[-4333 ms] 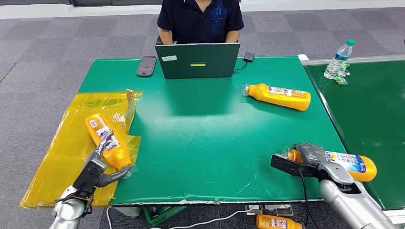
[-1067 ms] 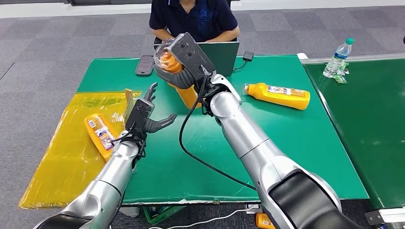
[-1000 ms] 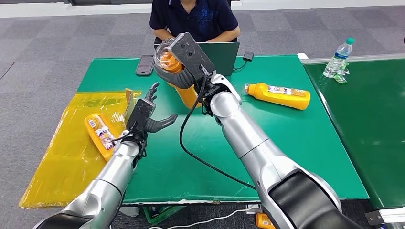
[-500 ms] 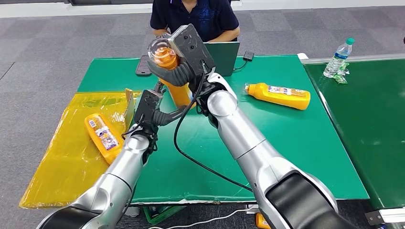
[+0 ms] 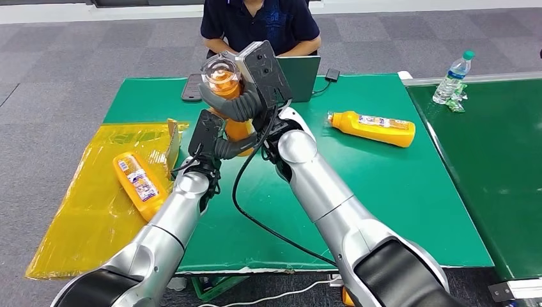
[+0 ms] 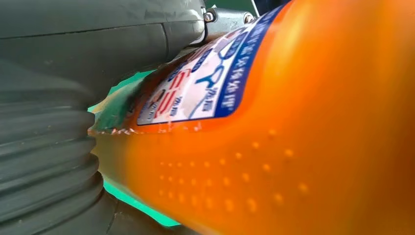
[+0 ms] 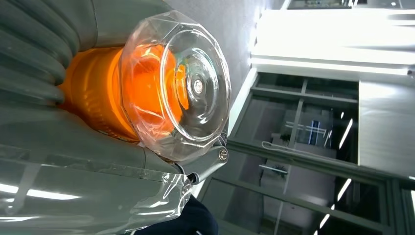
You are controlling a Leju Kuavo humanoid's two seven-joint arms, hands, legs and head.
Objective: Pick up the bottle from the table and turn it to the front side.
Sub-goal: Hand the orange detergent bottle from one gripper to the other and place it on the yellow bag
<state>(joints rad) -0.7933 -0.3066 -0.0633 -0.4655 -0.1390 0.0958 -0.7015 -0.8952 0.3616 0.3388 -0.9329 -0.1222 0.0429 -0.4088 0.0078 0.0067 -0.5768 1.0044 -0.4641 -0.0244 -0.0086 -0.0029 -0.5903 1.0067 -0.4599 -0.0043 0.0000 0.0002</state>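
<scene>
Above green table (image 5: 383,166), right hand (image 5: 240,96) grips upright orange bottle (image 5: 233,125) at neck; left hand (image 5: 214,137) is open around its lower body.

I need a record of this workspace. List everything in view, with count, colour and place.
Orange plastic bottle with clear cap: one, held upright above the green table.
Orange bottle lying down: one, table's far right part.
Orange bottle on yellow plastic sheet: one, left of table.
Yellow plastic sheet: one, table's left edge.
Dark green laptop: one, far edge.
Dark phone: one, far left.
Clear water bottle: one, green cap, neighbouring table.
Person in dark shirt: one, behind laptop.
Right hand: grips raised bottle's neck.
Left hand: at its lower body.
</scene>
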